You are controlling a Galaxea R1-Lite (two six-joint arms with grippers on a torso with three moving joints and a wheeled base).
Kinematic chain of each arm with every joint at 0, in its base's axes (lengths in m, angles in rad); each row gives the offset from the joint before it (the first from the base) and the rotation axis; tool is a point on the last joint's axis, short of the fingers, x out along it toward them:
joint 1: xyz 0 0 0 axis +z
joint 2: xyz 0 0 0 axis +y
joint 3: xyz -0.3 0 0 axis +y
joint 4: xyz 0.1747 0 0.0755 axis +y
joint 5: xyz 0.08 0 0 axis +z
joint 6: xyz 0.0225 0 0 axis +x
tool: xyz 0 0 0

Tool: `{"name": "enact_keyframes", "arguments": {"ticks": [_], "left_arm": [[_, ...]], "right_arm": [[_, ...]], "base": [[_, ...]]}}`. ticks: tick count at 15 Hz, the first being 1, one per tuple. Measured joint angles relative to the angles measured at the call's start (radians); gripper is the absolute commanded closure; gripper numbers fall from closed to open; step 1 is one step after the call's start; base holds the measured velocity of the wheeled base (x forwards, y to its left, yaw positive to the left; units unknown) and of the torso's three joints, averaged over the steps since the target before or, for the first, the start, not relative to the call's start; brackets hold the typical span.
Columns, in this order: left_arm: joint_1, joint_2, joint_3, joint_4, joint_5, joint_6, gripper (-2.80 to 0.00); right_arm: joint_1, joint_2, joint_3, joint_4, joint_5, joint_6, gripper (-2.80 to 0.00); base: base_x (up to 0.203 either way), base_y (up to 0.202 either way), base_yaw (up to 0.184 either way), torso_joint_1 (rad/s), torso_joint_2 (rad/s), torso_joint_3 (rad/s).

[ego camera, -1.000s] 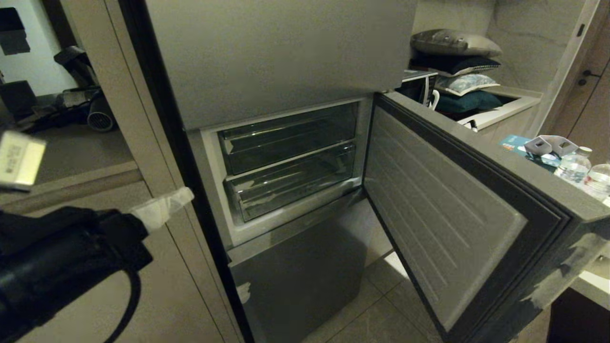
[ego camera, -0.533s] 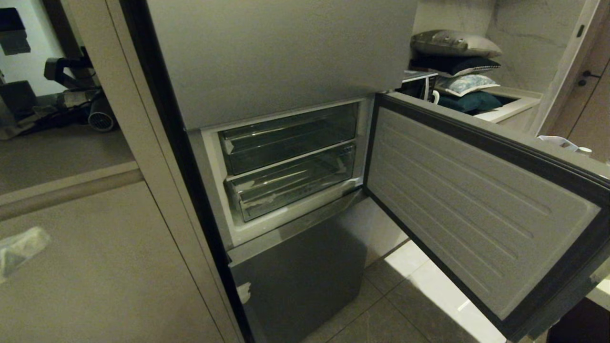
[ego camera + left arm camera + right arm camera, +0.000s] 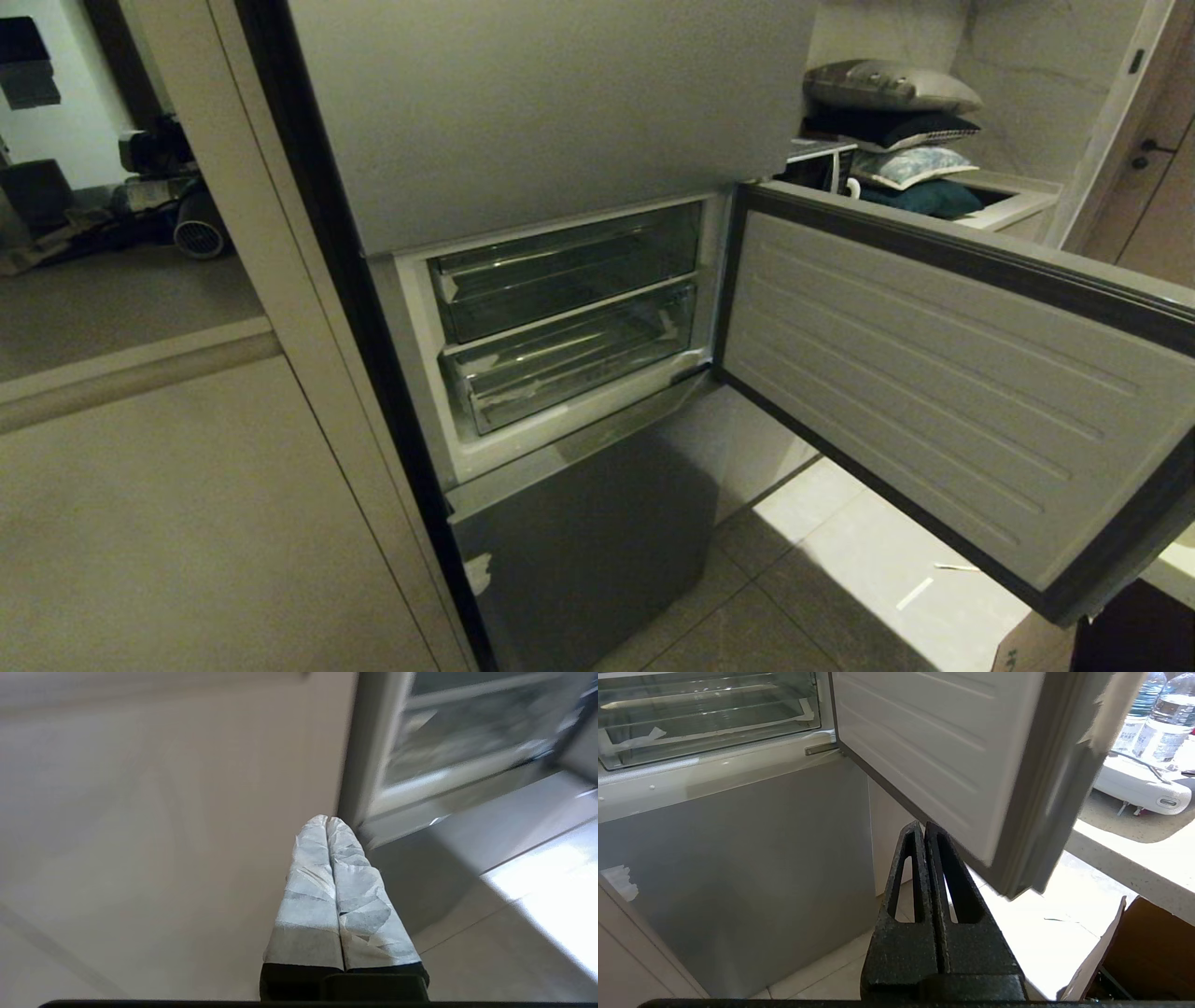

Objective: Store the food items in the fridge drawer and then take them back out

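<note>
The middle fridge compartment stands open in the head view. Its lower bin, the clear fridge drawer (image 3: pixel 569 364) with white tape scraps at the front corner, is pushed in below a darker smoky bin (image 3: pixel 560 271). The drawer also shows in the right wrist view (image 3: pixel 714 723). No food items are in view. My left gripper (image 3: pixel 327 820), its fingers wrapped in white tape, is shut on nothing, low beside the fridge's left edge. My right gripper (image 3: pixel 921 826) is shut and empty, parked low under the open door (image 3: pixel 924 732).
The open door (image 3: pixel 934 392) juts out to the right at drawer height. Behind it are stacked pillows (image 3: pixel 896 121), and a counter (image 3: pixel 1125 858) with water bottles (image 3: pixel 1153 714). A cardboard box (image 3: pixel 1134 952) stands on the floor. A beige cabinet panel (image 3: pixel 187 523) lies to the left.
My left arm has dropped out of the head view. The compartment door has swung further open to the right. The drawers have not moved.
</note>
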State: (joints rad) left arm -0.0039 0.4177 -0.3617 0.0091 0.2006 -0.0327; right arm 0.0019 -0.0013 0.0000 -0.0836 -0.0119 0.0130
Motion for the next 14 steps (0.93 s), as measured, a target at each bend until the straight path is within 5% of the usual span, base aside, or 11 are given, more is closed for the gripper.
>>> {"name": "enact_keyframes", "arguments": {"ticks": [8,12,14], "left_arm": [[0.047,-0.138,0.283,-0.022,-0.066,0.066,0.00],[0.006,-0.227,0.327,0.061,-0.231,0.103,0.00],[-0.006,-0.282,0.326,0.076,-0.243,0.109,0.00]], "right_arm": [[0.000,0.000,0.000,0.000,0.000,0.001,0.00],[-0.001,0.000,0.000,0.000,0.000,0.002,0.00],[0.000,0.000,0.000,0.000,0.000,0.002,0.00]], "base": [[0.000,0.000,0.000,0.000,0.00,0.000],[0.000,0.000,0.000,0.000,0.00,0.000],[0.000,0.000,0.000,0.000,0.00,0.000]]}}
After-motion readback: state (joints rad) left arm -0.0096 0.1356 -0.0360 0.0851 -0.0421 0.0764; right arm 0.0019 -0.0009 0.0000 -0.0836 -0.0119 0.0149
